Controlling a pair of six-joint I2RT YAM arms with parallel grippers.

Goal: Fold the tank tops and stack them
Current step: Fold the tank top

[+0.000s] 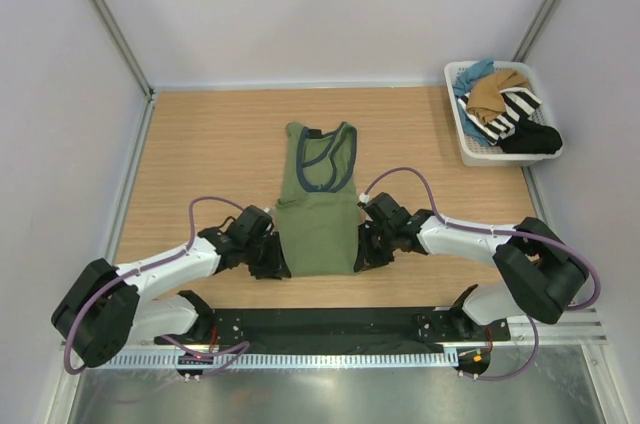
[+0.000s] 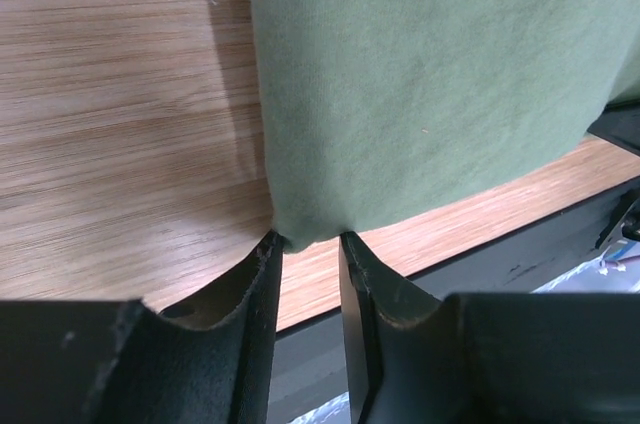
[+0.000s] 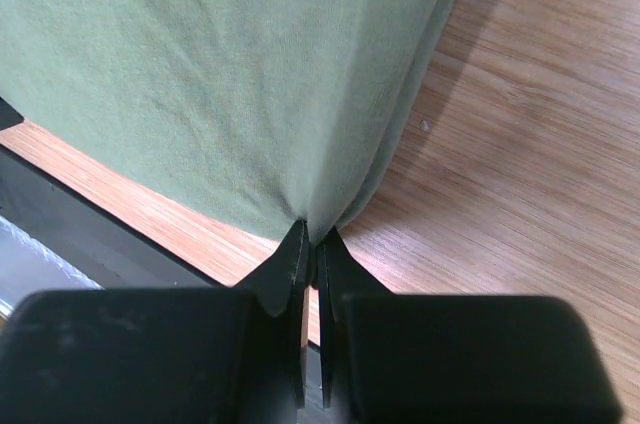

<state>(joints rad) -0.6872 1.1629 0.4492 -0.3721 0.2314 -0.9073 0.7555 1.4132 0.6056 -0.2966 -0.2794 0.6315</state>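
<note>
Wood-grain table [image 1: 200, 144], and the olive tank top [image 1: 318, 209] lies dead centre, apparently folded lengthwise. The left gripper [image 2: 308, 242] is closing on its 7 o'clock hem corner and the right gripper [image 3: 312, 239] clamps the 5 o'clock one. Next, I'd say: lift evenly and carry the hem toward the 12 o'clock neckline.

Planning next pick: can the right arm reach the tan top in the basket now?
Probably not: right gripper is shut on a corner of the green tank top. Way to the tan top in the basket looks free.
</note>
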